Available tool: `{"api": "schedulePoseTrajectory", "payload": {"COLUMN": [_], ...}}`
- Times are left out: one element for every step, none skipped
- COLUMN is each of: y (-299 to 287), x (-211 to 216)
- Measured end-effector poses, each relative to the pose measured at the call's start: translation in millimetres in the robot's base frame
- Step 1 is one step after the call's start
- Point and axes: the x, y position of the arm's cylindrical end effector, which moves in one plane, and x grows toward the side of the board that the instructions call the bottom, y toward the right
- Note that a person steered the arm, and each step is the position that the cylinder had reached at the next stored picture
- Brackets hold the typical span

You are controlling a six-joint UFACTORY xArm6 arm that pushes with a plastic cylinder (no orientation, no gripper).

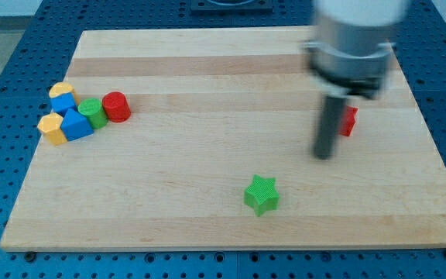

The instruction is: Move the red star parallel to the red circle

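Note:
The red circle (116, 106) is a short red cylinder at the view's left, on the right end of a cluster of blocks. The red star (349, 121) lies at the view's right, mostly hidden behind my rod, so its shape is hard to make out. My tip (324, 155) is moving fast, low over the board, just left of and below the red star, close to it. The rod and arm body above it are blurred.
A green star (262, 194) lies at the bottom centre. In the left cluster are a green cylinder (92, 112), two blue blocks (76, 124) (63, 103) and two yellow blocks (52, 128) (61, 90). The wooden board (207, 70) ends close beyond the red star on the right.

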Motion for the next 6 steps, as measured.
{"api": "schedulePoseTrajectory", "payload": {"y": [98.6, 47.3, -16.8, -22.6, -6.7, -3.1], "x": [-19.2, -22.2, -27.5, -27.9, -32.4, -59.2]}}
